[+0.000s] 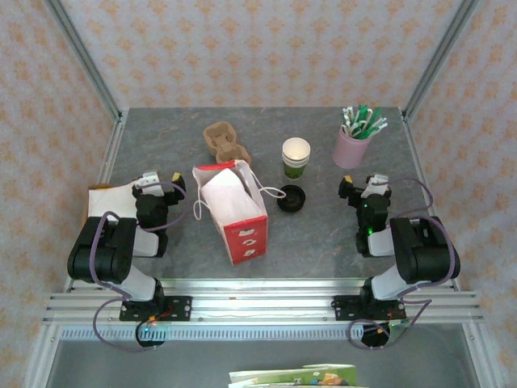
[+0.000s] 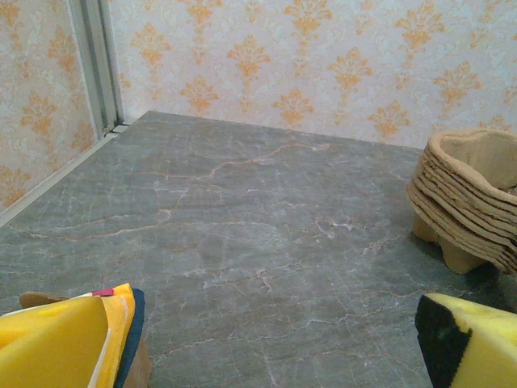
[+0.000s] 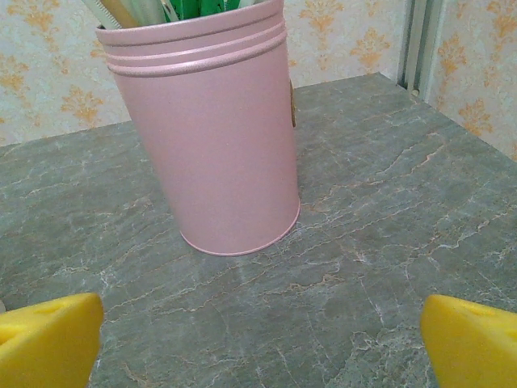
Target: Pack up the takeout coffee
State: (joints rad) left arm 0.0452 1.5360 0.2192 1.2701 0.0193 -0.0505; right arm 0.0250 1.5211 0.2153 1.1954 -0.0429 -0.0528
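No lidded takeout coffee shows; it is out of view. A stack of lidless green cups [image 1: 296,158] stands at the table's middle back, with a loose black lid [image 1: 291,198] lying in front of it. A red-and-white paper bag [image 1: 235,208] stands open in the middle. My left gripper [image 1: 161,179] hovers left of the bag, open and empty. In the left wrist view the left gripper [image 2: 271,356] has bare table between its yellow fingertips [image 2: 69,339]. My right gripper [image 1: 362,183] is open right of the lid. In the right wrist view the right gripper [image 3: 262,347] is empty.
A stack of brown cardboard cup carriers [image 1: 225,141] [image 2: 468,202] sits behind the bag. A pink cup [image 1: 352,146] [image 3: 206,129] holding green and white straws stands at the back right, just ahead of my right gripper. A pale sheet [image 1: 109,198] lies by the left arm.
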